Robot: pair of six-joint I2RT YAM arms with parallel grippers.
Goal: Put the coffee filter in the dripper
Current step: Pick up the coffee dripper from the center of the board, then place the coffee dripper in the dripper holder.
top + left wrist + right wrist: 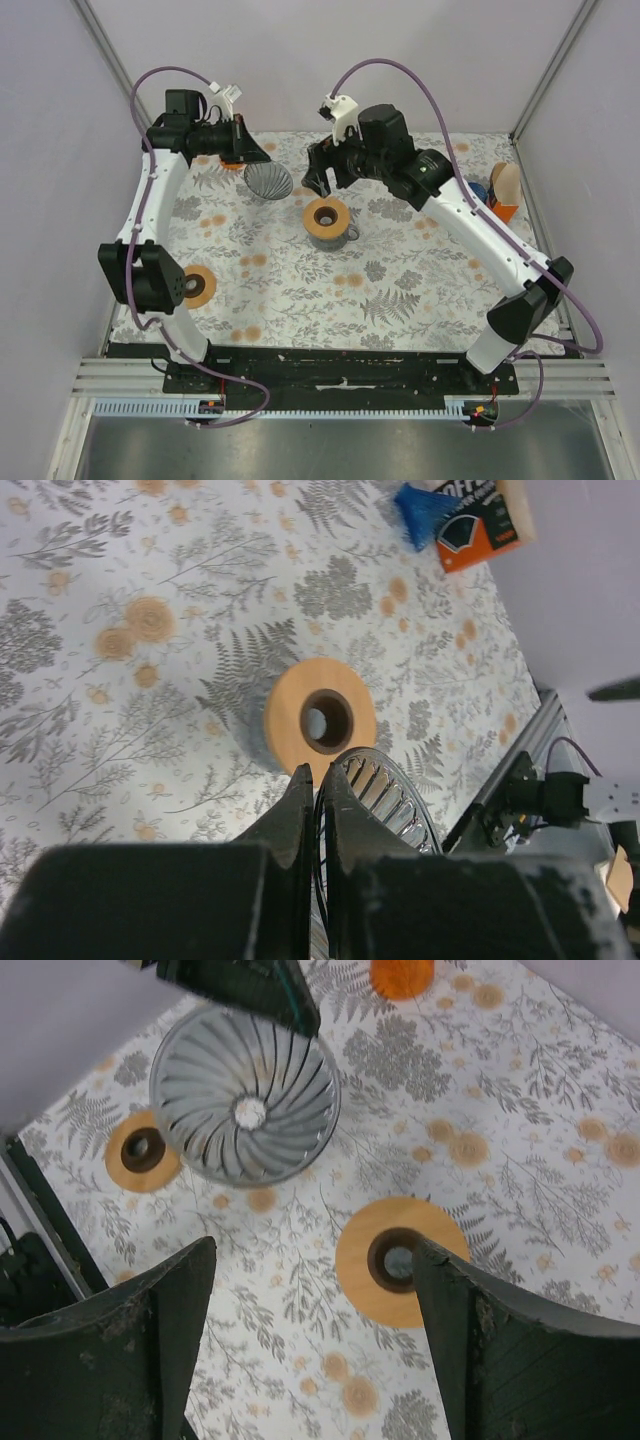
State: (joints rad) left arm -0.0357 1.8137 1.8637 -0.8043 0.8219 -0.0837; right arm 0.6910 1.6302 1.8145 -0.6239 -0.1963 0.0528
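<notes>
My left gripper (250,156) is shut on the rim of the clear ribbed glass dripper (268,181) and holds it in the air at the back left. The left wrist view shows the rim pinched between my fingers (318,780), with the dripper (395,795) to their right. A wooden collar on a glass server (326,218) stands mid-table. My right gripper (318,186) hovers open and empty above and behind it. In the right wrist view the dripper (245,1095) hangs upper left, the collar (400,1260) near my right finger. Beige coffee filters (505,182) stand in an orange box (506,208) at far right.
A second wooden ring (198,286) lies at the left near my left arm's elbow. A blue object (478,190) lies beside the filter box. A small orange thing (402,975) sits at the table's back behind the left gripper. Enclosure walls surround the flowered cloth.
</notes>
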